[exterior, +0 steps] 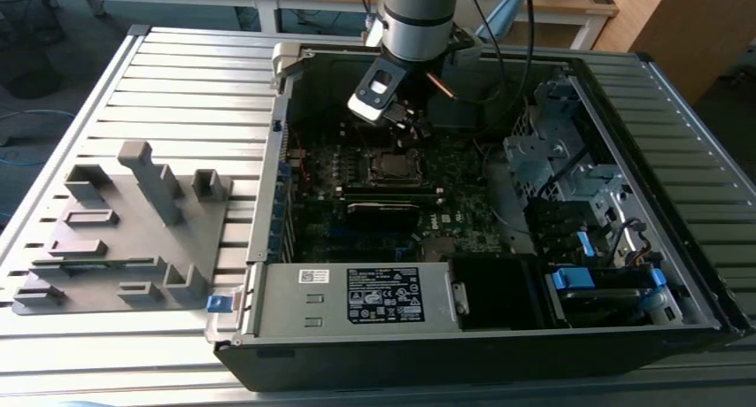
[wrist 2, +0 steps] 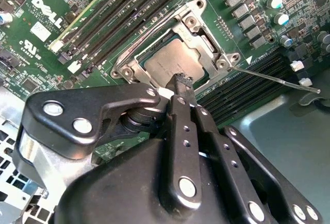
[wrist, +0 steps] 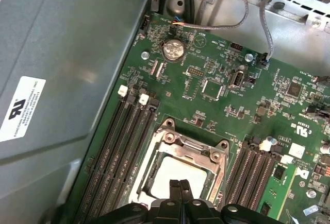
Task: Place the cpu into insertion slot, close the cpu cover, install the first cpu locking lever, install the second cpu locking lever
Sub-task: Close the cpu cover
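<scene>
The cpu [wrist 2: 167, 59] [wrist: 181, 173] lies flat in the insertion slot [exterior: 390, 165] on the green motherboard [wrist: 216, 87]. The cpu cover [wrist 2: 209, 41] [wrist: 192, 150], a silvery frame, lies down over the chip's edges. One thin locking lever [wrist 2: 268, 74] sticks out sideways from the socket's corner, its hooked end free over the memory slots. My gripper [wrist 2: 181, 82] [wrist: 179, 185] [exterior: 399, 115] is shut with nothing between its fingers. Its tip hovers just over one edge of the cpu. I cannot tell whether it touches the chip.
Long black memory slots [wrist: 121, 147] run on both sides of the socket, one holding a green stick [wrist: 278, 183]. The case's grey wall [wrist: 56, 69] is close by. Cables [wrist: 227, 20] and drive cages [exterior: 555, 150] crowd the case. A grey fixture [exterior: 124, 230] stands outside, at the exterior view's left.
</scene>
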Controlling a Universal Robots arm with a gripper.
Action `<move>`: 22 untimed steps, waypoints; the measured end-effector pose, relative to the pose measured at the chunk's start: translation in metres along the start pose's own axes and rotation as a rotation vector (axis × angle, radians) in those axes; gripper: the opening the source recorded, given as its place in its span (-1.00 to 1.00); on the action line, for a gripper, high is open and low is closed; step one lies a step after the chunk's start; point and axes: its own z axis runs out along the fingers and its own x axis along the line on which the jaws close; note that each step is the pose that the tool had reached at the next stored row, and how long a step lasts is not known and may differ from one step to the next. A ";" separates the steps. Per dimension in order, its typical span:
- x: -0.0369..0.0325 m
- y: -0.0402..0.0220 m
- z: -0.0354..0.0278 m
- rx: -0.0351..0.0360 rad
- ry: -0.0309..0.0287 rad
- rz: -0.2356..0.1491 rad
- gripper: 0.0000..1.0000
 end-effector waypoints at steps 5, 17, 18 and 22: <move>0.0000 0.0000 0.0000 0.0001 0.0015 -0.038 -0.79; 0.0000 0.0000 0.0000 0.0002 0.0039 -0.099 -0.79; 0.0000 0.0000 0.0000 0.0003 0.0044 -0.111 -0.79; 0.0000 0.0000 0.0000 0.0004 0.0068 -0.173 -0.79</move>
